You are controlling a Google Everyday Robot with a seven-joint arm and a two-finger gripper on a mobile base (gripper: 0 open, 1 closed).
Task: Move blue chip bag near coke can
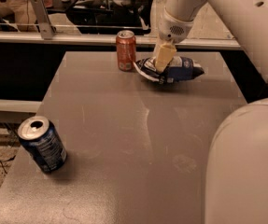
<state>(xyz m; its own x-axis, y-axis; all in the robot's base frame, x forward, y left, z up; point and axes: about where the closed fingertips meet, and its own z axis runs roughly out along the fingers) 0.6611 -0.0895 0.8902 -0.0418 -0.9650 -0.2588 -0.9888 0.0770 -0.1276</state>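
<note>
Because the blue chip bag (184,69) is a crinkled foil pouch, I judge it light, soft and mostly air, with a slick skin that gives under pressure rather than resisting it. It lies lengthwise at the far side of the bench (138,139), its left end just beside the coke can (125,51); whether the two touch, I cannot tell. The hand (163,64) comes down from the white arm (227,8) onto the bag's left-of-middle part, and its tan fingers (164,56) are spread apart at the foil there, not pinching it.

That seems a sound place to hold it. A pinch near the middle keeps both ends from drooping far, whereas a pinch at a tip would let the long body swing. The foil may slide between the pads, and hard squeezing would crush the chips, so a firm but modest grip across the crimped material suits it best. The can beside it is upright and probably tips easily, so the bag's loose end should not brush it. A dark blue can (44,146) leans at the near left corner, well apart from all this.
</note>
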